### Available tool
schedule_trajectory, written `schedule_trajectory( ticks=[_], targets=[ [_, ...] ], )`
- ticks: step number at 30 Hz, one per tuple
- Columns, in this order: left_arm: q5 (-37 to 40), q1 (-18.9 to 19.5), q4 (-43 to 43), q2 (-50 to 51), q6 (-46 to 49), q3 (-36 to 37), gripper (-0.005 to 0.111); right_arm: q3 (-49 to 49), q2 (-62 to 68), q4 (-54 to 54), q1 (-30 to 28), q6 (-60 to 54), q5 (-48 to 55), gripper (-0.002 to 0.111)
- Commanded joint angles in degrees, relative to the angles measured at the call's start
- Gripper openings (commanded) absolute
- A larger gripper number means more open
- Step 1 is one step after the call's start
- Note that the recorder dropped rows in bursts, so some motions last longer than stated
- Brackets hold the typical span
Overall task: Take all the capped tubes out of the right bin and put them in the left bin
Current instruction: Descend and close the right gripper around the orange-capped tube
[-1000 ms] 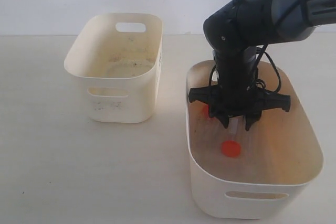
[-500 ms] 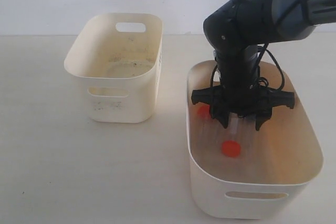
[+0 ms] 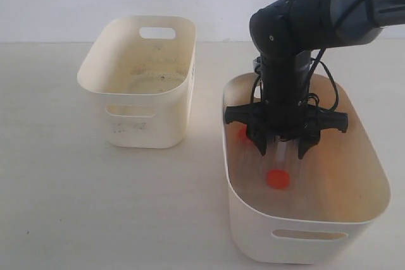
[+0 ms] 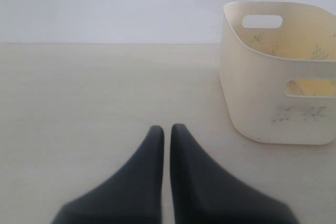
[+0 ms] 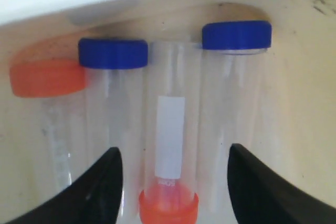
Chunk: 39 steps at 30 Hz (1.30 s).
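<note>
Since a second ago the right gripper (image 3: 281, 153) has spread its jaws wider and sits slightly further left in the exterior frame. At the left of that frame the left bin (image 3: 136, 115) stands on the table (image 3: 57, 188); its near wall hides part of its smudged floor. The left gripper (image 4: 167, 129) shows only in its own wrist view, fingers pressed almost together with a thin slit between them, gripping nothing. The bin there is cut off at the frame's right edge. At the right, the right bin (image 3: 253, 232) holds all four capped tubes (image 5: 236, 103). From outside only two orange caps show, and the arm hides the rest. The right wrist view shows the tubes lying side by side near the wall, the claw spread wide astride the labelled tube (image 5: 169, 129) without clamping it. The tube ends are cut off at the lower edge.
</note>
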Motion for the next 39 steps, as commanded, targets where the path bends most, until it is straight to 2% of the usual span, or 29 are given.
schedule_trajectory(
  ticks=[1, 4, 13, 33, 39],
  targets=[
    [0.2, -0.1, -0.5, -0.2, -0.1, 0.2, 0.004, 1.1, 2.8, 4.0, 0.3, -1.2, 4.2, 0.04],
    [0.2, -0.1, -0.5, -0.2, -0.1, 0.2, 0.004, 1.1, 2.8, 3.2, 0.1, -0.4, 5.5, 0.032],
    [0.2, -0.1, -0.5, -0.2, -0.1, 0.2, 0.004, 1.1, 1.4, 2.9, -0.1, 0.2, 6.3, 0.046],
    [0.2, -0.1, -0.5, -0.2, -0.1, 0.2, 0.004, 1.1, -1.8, 3.2, -1.2, 0.5, 2.9, 0.046],
    [0.2, -0.1, -0.5, -0.2, -0.1, 0.2, 0.004, 1.1, -6.0, -1.9, -1.2, 0.9, 1.0, 0.046]
  ],
)
